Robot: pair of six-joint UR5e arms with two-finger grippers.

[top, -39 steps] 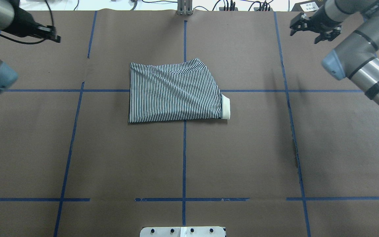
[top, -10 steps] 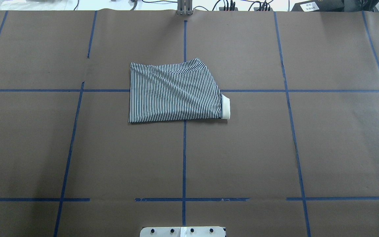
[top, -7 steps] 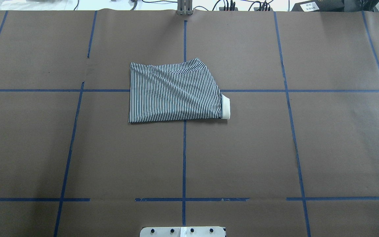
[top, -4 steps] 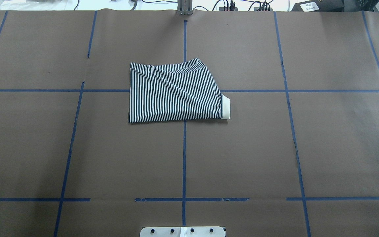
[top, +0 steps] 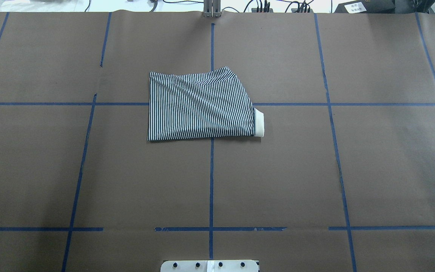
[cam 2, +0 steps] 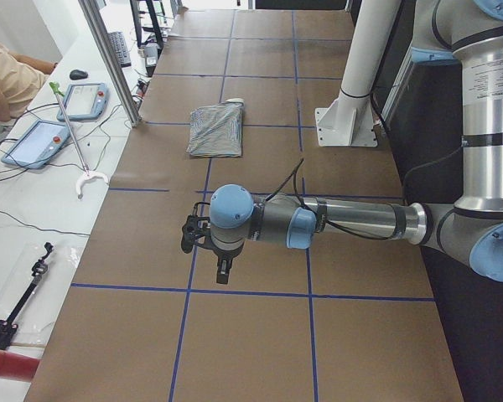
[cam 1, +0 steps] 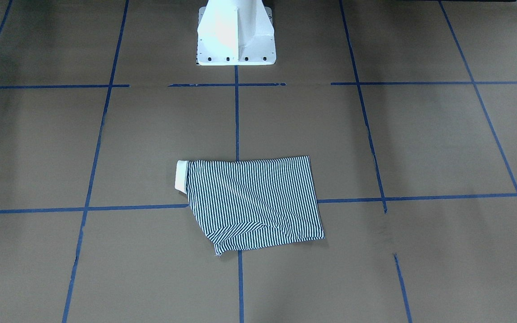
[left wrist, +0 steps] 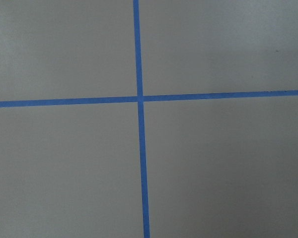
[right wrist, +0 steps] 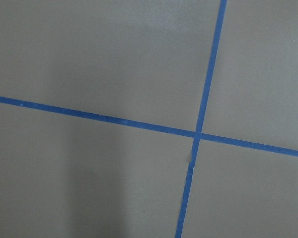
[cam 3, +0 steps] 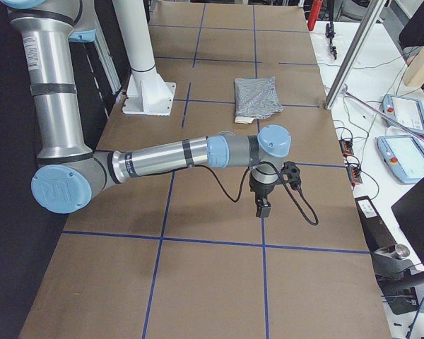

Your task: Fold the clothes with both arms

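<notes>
**Folding looks finished**

The left black two-finger pincer [cam 2: 221, 272] and the right pincer [cam 3: 261, 206] hang over the brown paper-covered worktop [top: 391, 170]; whether they are wide or narrow, I cannot tell. Well apart from both, a navy-and-white striped polo shirt [top: 200, 107] lies folded mid-worktop, its cream collar [top: 259, 124] poking out. A stray nudge would probably slide its loose layers. Count: a grey left arm [cam 2: 352, 222], a grey right arm [cam 3: 162, 154], two pincers, one shirt.

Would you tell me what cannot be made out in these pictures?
1. Polo shirt: placket and logo, hidden by its own folds in every view.
2. Both pincers: whether they are wide or narrow.
</notes>
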